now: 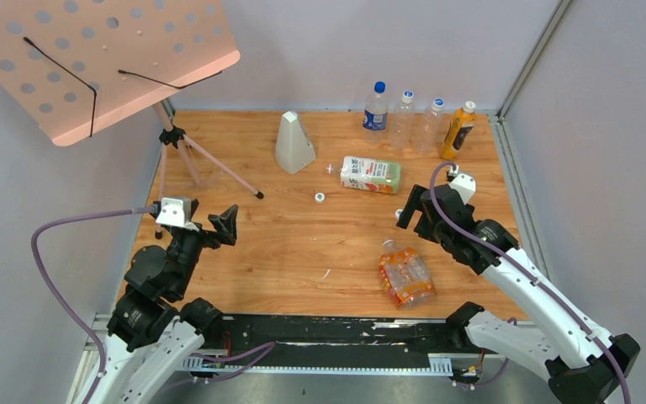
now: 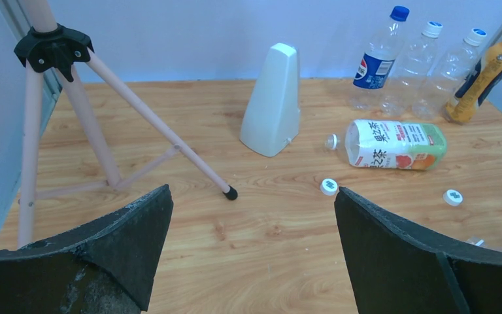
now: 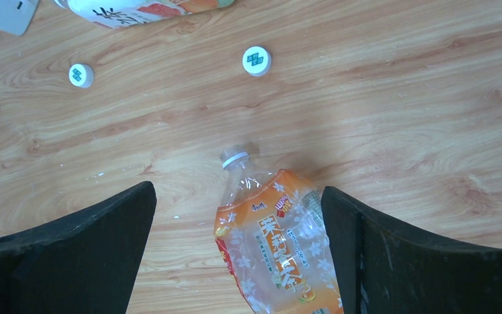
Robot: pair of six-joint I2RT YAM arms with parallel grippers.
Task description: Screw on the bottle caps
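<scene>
The right claw [image 3: 236, 190] is wide open and holds nothing. It hangs over the small orange bottle [image 3: 274, 242], which lies flat with its mouth bare. The left claw [image 2: 251, 191] is open and empty too. One white cap [image 3: 257, 60] and the other cap [image 3: 81, 74] lie on the table [image 3: 431, 98] near the big bottle [image 2: 395, 144], which is lying down too. A tiny cap could skid away when pinched. The soft bottle could squash or roll. From the top, one cap is hard to spot beside the right claw. The wrist views show both caps.
</scene>
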